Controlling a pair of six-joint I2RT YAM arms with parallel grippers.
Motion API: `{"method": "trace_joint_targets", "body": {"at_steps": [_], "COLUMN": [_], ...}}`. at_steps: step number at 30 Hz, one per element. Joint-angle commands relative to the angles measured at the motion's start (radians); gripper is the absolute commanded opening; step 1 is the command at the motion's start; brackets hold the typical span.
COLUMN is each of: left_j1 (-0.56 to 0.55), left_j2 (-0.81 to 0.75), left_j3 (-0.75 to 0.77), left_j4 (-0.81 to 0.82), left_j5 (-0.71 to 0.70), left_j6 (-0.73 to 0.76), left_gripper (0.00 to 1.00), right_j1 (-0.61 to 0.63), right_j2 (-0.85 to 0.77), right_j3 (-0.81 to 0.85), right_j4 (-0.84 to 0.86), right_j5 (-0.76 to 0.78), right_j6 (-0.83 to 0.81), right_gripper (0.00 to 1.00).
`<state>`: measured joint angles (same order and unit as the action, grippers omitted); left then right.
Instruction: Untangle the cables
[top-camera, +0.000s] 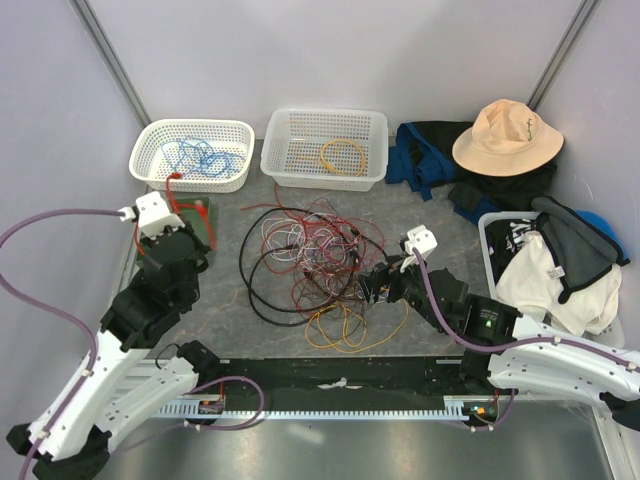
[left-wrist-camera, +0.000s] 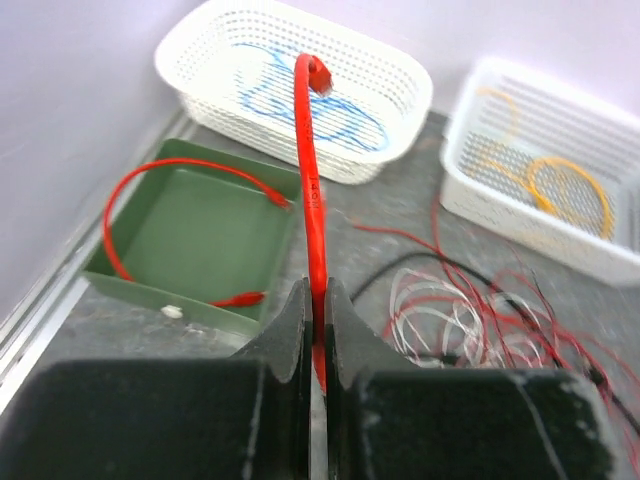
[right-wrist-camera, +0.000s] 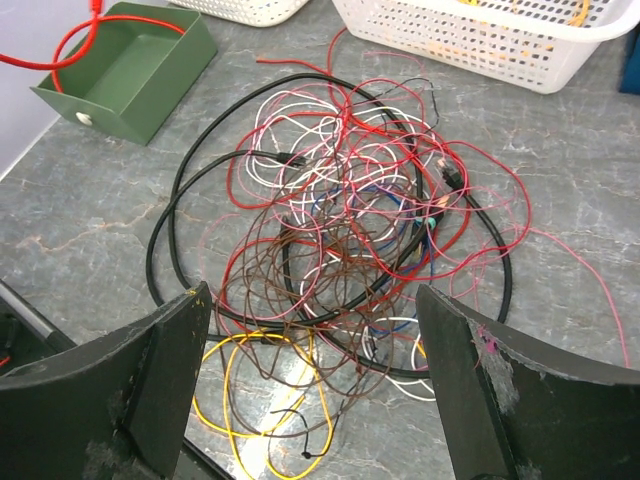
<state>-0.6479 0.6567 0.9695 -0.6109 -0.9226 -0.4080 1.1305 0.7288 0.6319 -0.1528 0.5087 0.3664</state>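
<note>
The left claw is pinching a red cable, its fingers pressed together on it; the small print on this cable is too blurred to read. The right claw is standing spread at 4 o'clock of the tangled cables, which are lying in the middle of the surface.

The counter has a grey marbled surface. Two white perforated baskets stand side by side at its far edge: the left basket and the right basket. A green tray sits just in front of the left basket. At the far right corner, a tan hat rests against dark garments. A white bin at the right edge holds a white garment under a grey garment.
</note>
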Motion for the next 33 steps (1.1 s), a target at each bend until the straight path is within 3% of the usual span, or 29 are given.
{"method": "trace_joint_targets", "body": {"at_steps": [1,6,7,15,33], "left_j1": [0.177,0.564,0.597,0.737,0.866], "left_j2": [-0.017,0.096,0.141,0.303,0.484], "left_j3": [-0.087,-0.077,-0.071,-0.058,-0.232], "left_j4": [0.154,0.158,0.158,0.237,0.347], "left_j5": [-0.007,0.363,0.393,0.533,0.763], "left_j6": [-0.054,-0.156,-0.169,-0.281,-0.485], "left_gripper": [0.02,0.02,0.02,0.02,0.02], "right_j1": [0.003,0.003,0.003,0.003,0.003], "right_j2": [-0.017,-0.028,-0.038,-0.071,-0.106], "right_j3": [-0.021,-0.031,-0.035,-0.078,-0.127], "right_j4": [0.061,0.065,0.067,0.084,0.101], "right_j5": [-0.028,-0.044,-0.045,-0.056,-0.035], "right_j6": [0.020,0.028,0.028,0.032,0.006], "right_gripper": [0.91,0.91,0.91,0.91,0.91]}}
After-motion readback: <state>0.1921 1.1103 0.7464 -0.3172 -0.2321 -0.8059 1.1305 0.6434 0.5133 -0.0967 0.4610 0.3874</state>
